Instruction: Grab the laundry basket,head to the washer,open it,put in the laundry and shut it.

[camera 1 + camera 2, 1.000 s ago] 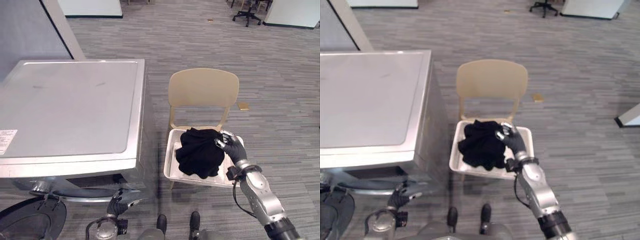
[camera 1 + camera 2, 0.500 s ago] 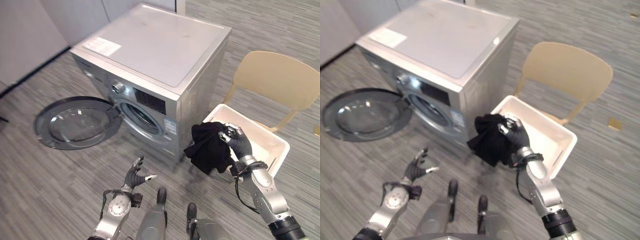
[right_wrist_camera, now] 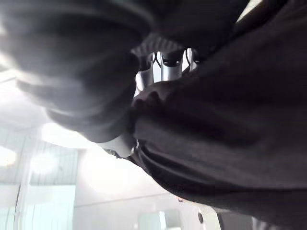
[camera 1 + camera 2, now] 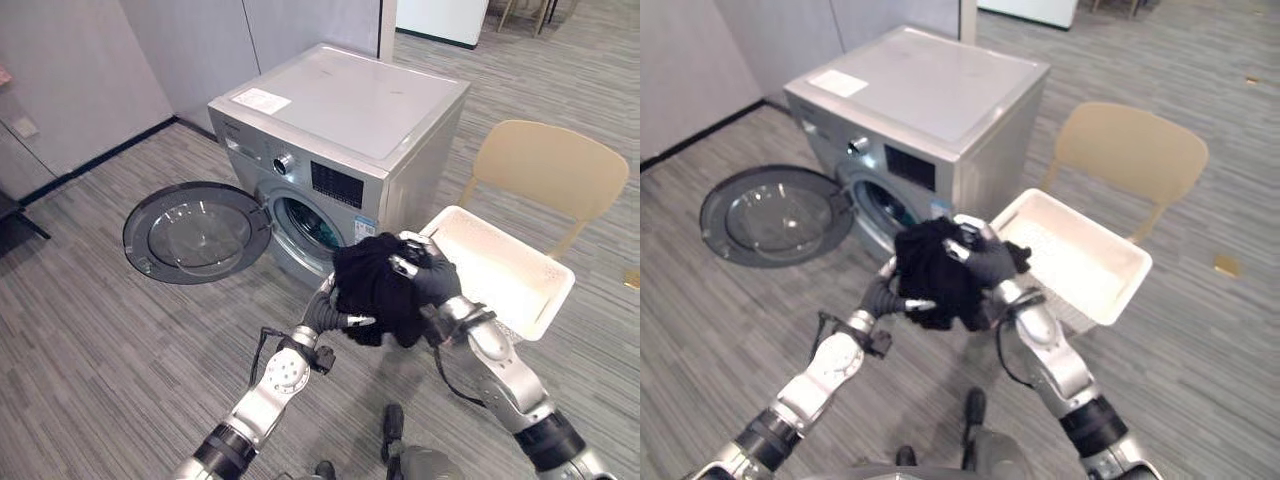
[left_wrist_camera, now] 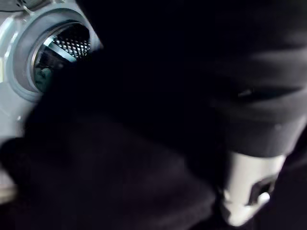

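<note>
On my far left I'm seeing the washer door (image 4: 197,232) lying swung wide open, its round glass facing up over the grey striped floor (image 4: 90,340). Beside it the silver washer (image 4: 345,140) is standing with its drum opening (image 4: 305,226) exposed, and nothing is sitting between that opening and the bundle I'm carrying. My left hand (image 4: 327,312) is coming up under the black laundry (image 4: 380,290); one finger is poking out below the cloth, and that hand is spread open. In the left wrist view the black cloth is crowding the lens, with the drum mouth (image 5: 53,52) showing past it. My right hand (image 4: 425,280) is gripping the laundry from the top and right side, fingers curled into the fabric, holding the bundle in the air just in front of the washer. To the right, the white laundry basket (image 4: 545,281) is resting on the seat of the tan chair (image 4: 555,170), close against the washer's side.
</note>
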Robot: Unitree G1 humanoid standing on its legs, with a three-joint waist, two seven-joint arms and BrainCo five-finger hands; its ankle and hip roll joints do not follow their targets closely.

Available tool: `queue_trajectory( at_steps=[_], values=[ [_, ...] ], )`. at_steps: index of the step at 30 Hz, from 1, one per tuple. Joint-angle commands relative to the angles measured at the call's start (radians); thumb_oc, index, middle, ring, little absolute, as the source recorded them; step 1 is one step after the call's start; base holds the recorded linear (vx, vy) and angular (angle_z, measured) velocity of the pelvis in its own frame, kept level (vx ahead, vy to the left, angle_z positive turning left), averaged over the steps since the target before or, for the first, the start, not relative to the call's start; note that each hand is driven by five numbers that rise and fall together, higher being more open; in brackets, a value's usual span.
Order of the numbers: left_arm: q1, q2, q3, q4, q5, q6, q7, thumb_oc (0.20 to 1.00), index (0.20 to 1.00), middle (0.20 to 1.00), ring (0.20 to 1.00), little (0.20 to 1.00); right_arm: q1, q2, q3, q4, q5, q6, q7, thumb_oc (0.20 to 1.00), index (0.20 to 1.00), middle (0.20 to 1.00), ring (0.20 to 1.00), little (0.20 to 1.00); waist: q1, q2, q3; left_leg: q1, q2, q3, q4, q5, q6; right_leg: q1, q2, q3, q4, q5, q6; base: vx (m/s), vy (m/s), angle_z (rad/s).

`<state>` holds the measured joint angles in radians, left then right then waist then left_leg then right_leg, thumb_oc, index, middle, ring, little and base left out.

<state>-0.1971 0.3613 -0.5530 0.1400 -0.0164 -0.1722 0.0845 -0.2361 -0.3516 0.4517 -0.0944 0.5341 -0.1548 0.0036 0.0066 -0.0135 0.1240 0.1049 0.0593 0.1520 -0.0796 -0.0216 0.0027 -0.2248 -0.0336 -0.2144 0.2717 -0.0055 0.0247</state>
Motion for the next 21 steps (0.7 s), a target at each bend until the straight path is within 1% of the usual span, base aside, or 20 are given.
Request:
queue_trajectory(
  at_steps=[1, 2, 3, 4, 5, 6, 7, 8, 9, 12, 14, 15, 16, 17, 18, 19, 20, 21],
  values=[
    [-0.141, -0.042, -0.046, 0.107, 0.068, -0.039, 0.036, 1.0, 1.0, 1.0, 1.0, 1.0, -0.081, 0.106, 0.038, -0.002, 0.1, -0.05, 0.007, 0.2, 0.2, 0.2, 0.2, 0.2, 0.004, -0.05, -0.067, -0.068, -0.05, -0.067, -0.008, -0.001, -0.034, 0.274, -0.017, 0.036, -0.318, -0.041, 0.072, 0.01, 0.056, 0.03],
    [-0.155, -0.053, -0.052, 0.123, 0.067, -0.037, 0.047, 1.0, 1.0, 1.0, 1.0, 1.0, -0.094, 0.117, 0.056, 0.01, 0.108, -0.047, 0.007, 0.2, 0.2, 0.2, 0.2, 0.2, 0.005, -0.051, -0.068, -0.066, -0.05, -0.067, -0.008, -0.002, -0.033, 0.275, -0.018, 0.038, -0.318, -0.04, 0.073, 0.01, 0.069, -0.13],
    [-0.165, -0.062, -0.056, 0.135, 0.067, -0.037, 0.057, 0.454, 0.454, 0.454, 0.454, 0.454, -0.101, 0.126, 0.069, 0.021, 0.115, -0.045, 0.007, 0.2, 0.2, 0.2, 0.2, 0.2, 0.005, -0.052, -0.069, -0.064, -0.051, -0.067, -0.008, -0.003, -0.032, 0.276, -0.018, 0.041, -0.319, -0.038, 0.074, 0.01, 0.025, -0.16],
    [-0.166, -0.063, -0.056, 0.136, 0.067, -0.038, 0.058, 0.203, 0.203, 0.203, 0.203, 0.203, -0.102, 0.126, 0.07, 0.021, 0.115, -0.046, 0.007, 0.2, 0.2, 0.2, 0.2, 0.2, 0.005, -0.052, -0.068, -0.064, -0.051, -0.067, -0.008, -0.003, -0.032, 0.276, -0.018, 0.041, -0.319, -0.038, 0.074, 0.01, 0.035, -0.19],
    [-0.179, -0.073, -0.047, 0.145, 0.059, -0.035, 0.087, 0.2, 0.2, 0.2, 0.2, 0.2, -0.099, 0.133, 0.086, 0.037, 0.121, -0.042, 0.004, 0.2, 0.2, 0.2, 0.2, 0.2, 0.004, -0.053, -0.07, -0.062, -0.052, -0.065, -0.008, -0.004, -0.031, 0.276, -0.02, 0.043, -0.321, -0.035, 0.077, 0.01, 0.023, -0.12],
    [-0.18, -0.073, -0.047, 0.145, 0.059, -0.035, 0.087, 0.2, 0.2, 0.2, 0.2, 0.2, -0.099, 0.133, 0.086, 0.037, 0.121, -0.043, 0.004, 0.2, 0.2, 0.2, 0.2, 0.2, 0.004, -0.053, -0.07, -0.062, -0.052, -0.065, -0.008, -0.004, -0.031, 0.277, -0.02, 0.043, -0.322, -0.034, 0.077, 0.01, 0.044, -0.04],
    [-0.174, -0.072, -0.029, 0.142, 0.046, -0.033, 0.101, 0.2, 0.2, 0.2, 0.2, 0.2, -0.079, 0.124, 0.091, 0.041, 0.118, -0.031, 0.006, 0.407, 0.407, 0.407, 0.407, 0.407, 0.003, -0.052, -0.069, -0.059, -0.054, -0.062, -0.008, -0.006, -0.03, 0.278, -0.022, 0.045, -0.323, -0.032, 0.078, 0.01, 0.031, -0.02],
    [-0.166, -0.067, -0.021, 0.139, 0.04, -0.033, 0.106, 0.2, 0.2, 0.2, 0.2, 0.2, -0.068, 0.117, 0.09, 0.044, 0.116, -0.026, 0.008, 0.589, 0.589, 0.589, 0.589, 0.589, 0.004, -0.052, -0.069, -0.058, -0.055, -0.062, -0.008, -0.005, -0.03, 0.279, -0.022, 0.045, -0.323, -0.031, 0.079, 0.01, 0.031, -0.03],
    [-0.165, -0.067, -0.021, 0.138, 0.04, -0.032, 0.106, 0.2, 0.2, 0.2, 0.2, 0.2, -0.068, 0.116, 0.09, 0.043, 0.116, -0.026, 0.008, 1.0, 1.0, 1.0, 1.0, 1.0, 0.003, -0.052, -0.07, -0.058, -0.055, -0.062, -0.008, -0.005, -0.03, 0.279, -0.022, 0.045, -0.324, -0.031, 0.079, 0.0, 0.0, 0.0],
    [-0.116, -0.044, 0.025, 0.121, 0.016, -0.031, 0.108, 0.2, 0.2, 0.2, 0.2, 0.2, -0.016, 0.07, 0.064, 0.039, 0.085, -0.005, 0.017, 1.0, 1.0, 1.0, 1.0, 1.0, 0.004, -0.051, -0.071, -0.055, -0.057, -0.062, -0.008, -0.008, -0.028, 0.284, -0.025, 0.046, -0.326, -0.03, 0.081, 0.01, 0.003, 0.01],
    [-0.063, -0.019, 0.066, 0.097, 0.004, -0.032, 0.097, 0.2, 0.2, 0.2, 0.2, 0.2, 0.023, 0.028, 0.032, 0.018, 0.037, 0.003, 0.026, 1.0, 1.0, 1.0, 1.0, 1.0, 0.004, -0.049, -0.074, -0.051, -0.059, -0.062, -0.008, -0.01, -0.028, 0.289, -0.027, 0.046, -0.327, -0.03, 0.082, 0.05, -0.004, 0.0],
    [0.0, 0.006, 0.12, 0.081, -0.014, -0.038, 0.079, 0.2, 0.2, 0.2, 0.2, 0.2, 0.063, -0.026, -0.017, -0.006, -0.054, 0.0, 0.033, 1.0, 1.0, 1.0, 1.0, 1.0, 0.005, -0.047, -0.075, -0.049, -0.059, -0.063, -0.008, -0.012, -0.029, 0.294, -0.028, 0.044, -0.33, -0.031, 0.084, 0.04, -0.009, -0.01],
    [0.003, 0.006, 0.121, 0.078, -0.015, -0.037, 0.078, 0.2, 0.2, 0.2, 0.2, 0.2, 0.066, -0.027, -0.017, -0.008, -0.055, 0.001, 0.033, 1.0, 1.0, 1.0, 1.0, 1.0, 0.005, -0.046, -0.076, -0.049, -0.059, -0.063, -0.008, -0.012, -0.029, 0.295, -0.028, 0.044, -0.33, -0.031, 0.084, 0.05, -0.022, 0.0],
    [0.044, 0.026, 0.16, 0.06, -0.02, -0.038, 0.067, 0.2, 0.2, 0.2, 0.2, 0.2, 0.09, -0.064, -0.055, -0.03, -0.131, -0.004, 0.03, 1.0, 1.0, 1.0, 1.0, 1.0, 0.005, -0.045, -0.076, -0.047, -0.06, -0.064, -0.008, -0.013, -0.028, 0.298, -0.028, 0.045, -0.333, -0.031, 0.085, 0.04, -0.029, 0.01],
    [0.112, 0.052, 0.222, 0.037, -0.032, -0.047, 0.048, 0.2, 0.2, 0.2, 0.2, 0.2, 0.144, -0.115, -0.124, -0.07, -0.253, -0.013, 0.023, 1.0, 1.0, 1.0, 1.0, 1.0, 0.003, -0.041, -0.073, -0.046, -0.06, -0.065, -0.008, -0.013, -0.028, 0.298, -0.029, 0.046, -0.332, -0.031, 0.087, 0.02, -0.047, 0.01],
    [0.164, 0.064, 0.271, 0.028, -0.08, -0.051, 0.023, 0.2, 0.2, 0.2, 0.2, 0.2, 0.192, -0.145, -0.178, -0.067, -0.329, -0.02, 0.014, 1.0, 1.0, 1.0, 1.0, 1.0, 0.001, -0.035, -0.061, -0.052, -0.059, -0.067, -0.008, -0.008, -0.028, 0.286, -0.029, 0.048, -0.324, -0.03, 0.088, 0.0, -0.036, 0.01],
    [0.166, 0.065, 0.271, 0.026, -0.08, -0.05, 0.022, 0.2, 0.2, 0.2, 0.2, 0.2, 0.194, -0.145, -0.178, -0.068, -0.33, -0.019, 0.014, 1.0, 1.0, 1.0, 1.0, 1.0, 0.001, -0.035, -0.063, -0.054, -0.059, -0.067, -0.008, -0.008, -0.028, 0.285, -0.029, 0.049, -0.323, -0.031, 0.088, -0.04, -0.024, 0.01],
    [0.202, 0.08, 0.303, 0.022, -0.085, -0.051, 0.006, 0.2, 0.2, 0.2, 0.2, 0.2, 0.221, -0.169, -0.217, -0.062, -0.385, -0.022, 0.009, 1.0, 1.0, 1.0, 1.0, 1.0, -0.001, -0.031, -0.056, -0.059, -0.059, -0.067, -0.008, -0.004, -0.027, 0.278, -0.029, 0.049, -0.32, -0.029, 0.088, 0.0, 0.0, 0.0]
  ],
)
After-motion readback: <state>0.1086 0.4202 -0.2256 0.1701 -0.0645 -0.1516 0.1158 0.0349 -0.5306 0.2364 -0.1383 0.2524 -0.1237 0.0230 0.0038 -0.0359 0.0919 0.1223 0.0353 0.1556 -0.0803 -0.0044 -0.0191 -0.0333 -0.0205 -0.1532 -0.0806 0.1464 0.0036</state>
